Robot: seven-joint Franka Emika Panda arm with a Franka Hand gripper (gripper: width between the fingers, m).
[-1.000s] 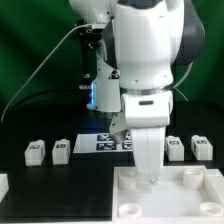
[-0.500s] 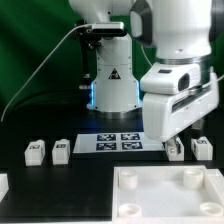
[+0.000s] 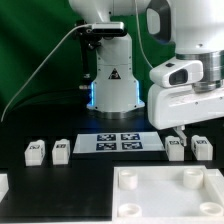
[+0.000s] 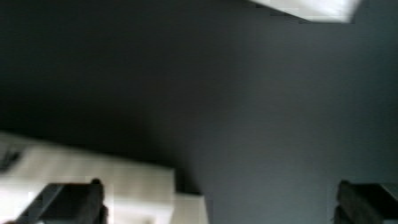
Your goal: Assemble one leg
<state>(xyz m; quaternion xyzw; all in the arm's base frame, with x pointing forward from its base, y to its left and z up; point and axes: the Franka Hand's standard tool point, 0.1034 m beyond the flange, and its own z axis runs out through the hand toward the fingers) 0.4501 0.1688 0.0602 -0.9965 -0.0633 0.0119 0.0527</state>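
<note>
You have four legs lying on the black table (image 3: pixel 70 185), none of them picked up; the first leg (image 3: pixel 36 152) and the second leg (image 3: pixel 61 150) sit side by side towards the exterior view's left, with a small gap between them; the third leg (image 3: pixel 176 149) and the fourth leg (image 3: pixel 202 148) sit as a like pair towards the exterior view's right; each shows a black-and-white tag on its top face.

Between the two pairs lies the marker board (image 3: pixel 120 142), flat on the table in front of the robot's base (image 3: pixel 110 75); nearer the camera you see the large white tray piece (image 3: pixel 165 200) with round sockets at its corners, and a small white part (image 3: pixel 3 184) cut off at the exterior view's left edge.

The arm's bulky white wrist housing (image 3: pixel 190 85) hangs over the right-hand pair of legs; its lower end comes down at the right edge of the third leg, though you cannot tell from that view whether anything touches.

In the wrist view the gripper (image 4: pixel 222 192) shows its two dark fingers (image 4: pixel 71 203) spread wide apart, with mostly dark table surface between them and nothing pinched; a pale shape (image 4: pixel 71 160) lies beside one finger and a white corner (image 4: pixel 317 7) shows at the far edge of the picture; both are too blurred for you to say what they are.
</note>
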